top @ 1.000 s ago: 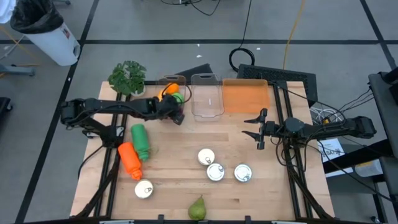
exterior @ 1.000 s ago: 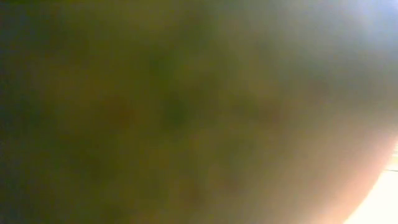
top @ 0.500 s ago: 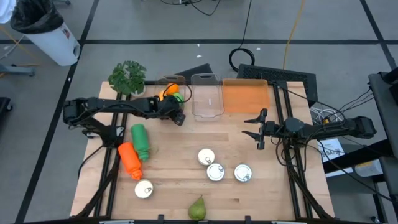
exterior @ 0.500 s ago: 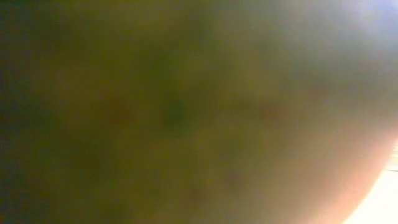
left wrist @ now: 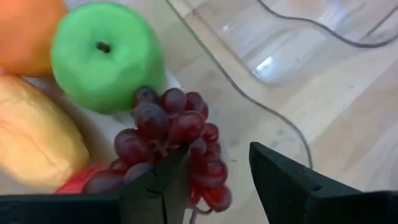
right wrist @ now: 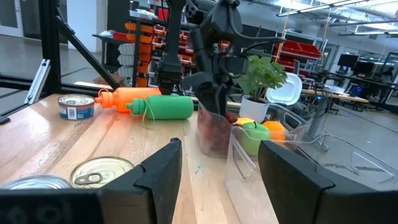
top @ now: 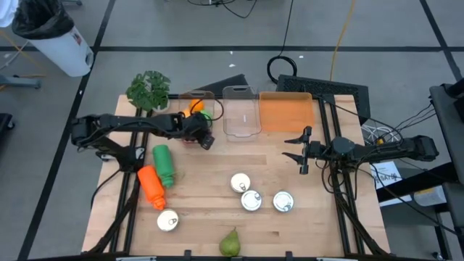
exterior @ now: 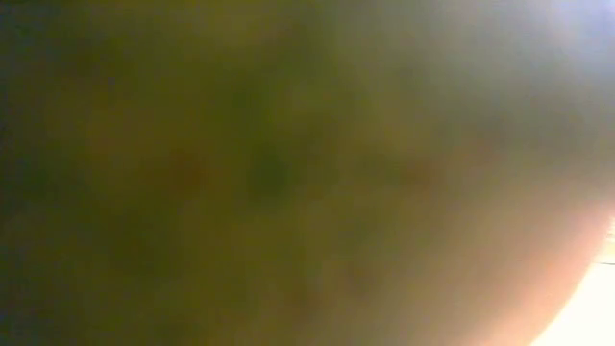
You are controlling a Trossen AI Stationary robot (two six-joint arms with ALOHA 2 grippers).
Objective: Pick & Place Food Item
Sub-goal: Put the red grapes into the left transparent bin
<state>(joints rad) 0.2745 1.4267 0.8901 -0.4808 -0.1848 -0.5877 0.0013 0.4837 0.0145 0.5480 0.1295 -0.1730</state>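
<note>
While the left end effector [left wrist: 214, 177] hangs over the clear bin [top: 194, 109] near the table's [top: 319, 217] far edge, its fingers are part open around a bunch of red grapes [left wrist: 168, 140] | grapes beside green apple [left wrist: 107, 56] | right end effector [top: 299, 154] spread, empty, near right edge

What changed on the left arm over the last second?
Very little. The left pincer edged slightly away from the fruit bin, toward the table's middle, with the grapes between its part-open fingers in the wrist view; nothing was newly gripped or let go. The right pincer, open and empty, the cans, both bottles and the pear did not move.
</note>
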